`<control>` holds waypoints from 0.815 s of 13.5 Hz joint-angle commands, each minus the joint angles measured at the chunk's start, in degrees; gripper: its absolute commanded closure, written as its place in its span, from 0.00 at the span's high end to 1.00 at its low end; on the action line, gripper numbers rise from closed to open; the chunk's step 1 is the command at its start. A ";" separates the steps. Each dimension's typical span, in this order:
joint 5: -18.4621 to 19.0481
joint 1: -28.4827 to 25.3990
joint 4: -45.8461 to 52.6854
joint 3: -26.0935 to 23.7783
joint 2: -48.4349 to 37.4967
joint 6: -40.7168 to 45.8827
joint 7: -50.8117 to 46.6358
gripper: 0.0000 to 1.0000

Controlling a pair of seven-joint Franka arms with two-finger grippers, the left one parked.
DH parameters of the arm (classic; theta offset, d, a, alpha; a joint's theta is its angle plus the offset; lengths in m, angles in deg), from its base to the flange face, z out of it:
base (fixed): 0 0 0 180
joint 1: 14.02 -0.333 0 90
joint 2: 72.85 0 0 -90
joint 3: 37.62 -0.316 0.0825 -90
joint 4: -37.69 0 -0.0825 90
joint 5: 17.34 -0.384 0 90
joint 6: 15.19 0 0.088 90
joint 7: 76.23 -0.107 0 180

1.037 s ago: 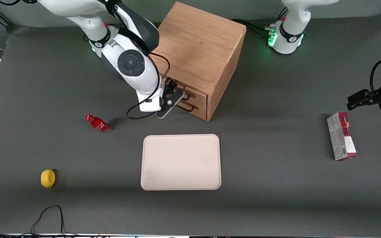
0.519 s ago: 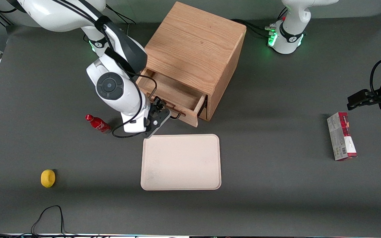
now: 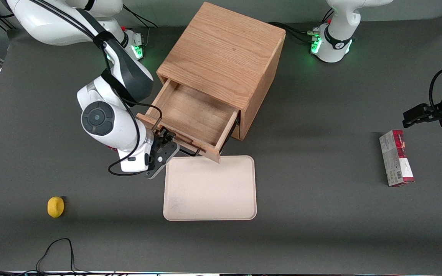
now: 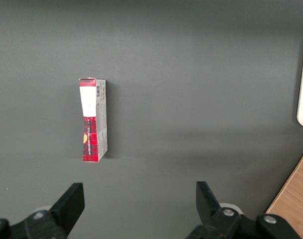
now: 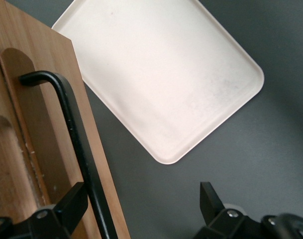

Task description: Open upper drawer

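The upper drawer (image 3: 190,117) stands pulled well out of the oak cabinet (image 3: 226,57), its bare wooden floor showing and its front hanging just over the cream tray (image 3: 209,191). The gripper (image 3: 166,142) sits at the drawer front, about eight o'clock from the cabinet. Its fingers (image 5: 66,211) are spread wide, one seemingly touching the black handle (image 5: 76,139), the other apart.

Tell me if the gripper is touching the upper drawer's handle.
Cannot tell. In the right wrist view the open gripper straddles the handle; the bar runs beside one finger, no gap or contact plain.
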 commanded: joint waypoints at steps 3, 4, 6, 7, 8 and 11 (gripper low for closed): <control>2.57 -0.50 3.44 1.07 1.54 1.53 5.17 1.00; 2.57 -0.24 4.05 1.67 2.15 1.44 6.05 1.00; 2.49 -0.15 5.28 3.00 2.95 1.44 7.54 1.00; 2.49 -0.15 5.98 3.00 3.56 1.53 8.68 1.00; 2.49 -0.15 6.69 3.09 3.91 1.53 8.96 1.00; 2.05 -0.15 8.27 4.05 4.01 3.98 8.70 1.00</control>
